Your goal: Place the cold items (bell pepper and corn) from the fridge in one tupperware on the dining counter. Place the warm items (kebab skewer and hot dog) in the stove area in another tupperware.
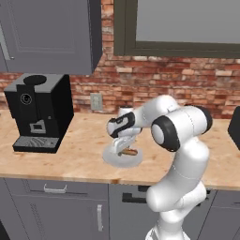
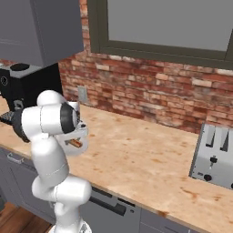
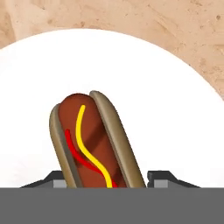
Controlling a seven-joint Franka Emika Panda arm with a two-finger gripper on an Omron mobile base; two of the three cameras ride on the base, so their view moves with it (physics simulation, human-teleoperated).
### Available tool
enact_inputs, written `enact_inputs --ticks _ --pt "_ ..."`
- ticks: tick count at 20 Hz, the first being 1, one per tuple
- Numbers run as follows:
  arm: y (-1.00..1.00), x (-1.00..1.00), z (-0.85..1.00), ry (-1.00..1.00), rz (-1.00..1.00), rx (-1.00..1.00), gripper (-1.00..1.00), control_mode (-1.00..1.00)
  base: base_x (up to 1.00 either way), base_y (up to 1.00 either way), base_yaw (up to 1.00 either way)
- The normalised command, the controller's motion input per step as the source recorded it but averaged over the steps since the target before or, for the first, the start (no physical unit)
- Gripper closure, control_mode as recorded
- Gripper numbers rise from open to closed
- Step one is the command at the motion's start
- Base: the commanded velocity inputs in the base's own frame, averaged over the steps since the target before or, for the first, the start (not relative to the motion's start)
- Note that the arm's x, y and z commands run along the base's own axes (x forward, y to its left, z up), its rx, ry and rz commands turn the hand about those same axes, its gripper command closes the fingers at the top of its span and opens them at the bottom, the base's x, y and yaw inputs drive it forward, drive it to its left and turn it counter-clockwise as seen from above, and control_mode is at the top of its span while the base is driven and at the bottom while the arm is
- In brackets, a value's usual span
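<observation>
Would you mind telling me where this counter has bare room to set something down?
The widest bare stretch of counter runs between the plate and the toaster. A smaller patch lies between the coffee machine and the plate. It is crowded at the plate, where the gripper sits low over the hot dog.

base views flank the plate point(image 1: 123, 159); hand view looks close down.
</observation>
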Motion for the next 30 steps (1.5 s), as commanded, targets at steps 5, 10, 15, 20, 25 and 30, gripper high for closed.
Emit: enact_inputs --ticks 5,10,15,20,25,30 --pt "0.00 -0.50 0.30 -0.65 -0.19 -0.01 1.00 -1.00 0.00 0.00 0.00" --pt "0.00 -0.70 0.62 -0.72 -0.11 -0.04 1.00 -1.00 0.00 0.00 0.00" --pt "-0.02 -0.54 0.82 -0.28 -0.04 0.00 1.00 -1.00 0.00 0.00 0.00" --pt "-0.04 -0.26 0.88 0.00 0.00 0.00 1.00 -1.00 0.00 0.00 0.00" --pt "-0.01 -0.38 0.59 0.04 0.00 0.00 1.00 -1.00 0.00 0.00 0.00" --pt "-0.16 -0.58 0.39 0.25 0.00 0.00 1.00 -1.00 0.00 0.00 0.00"
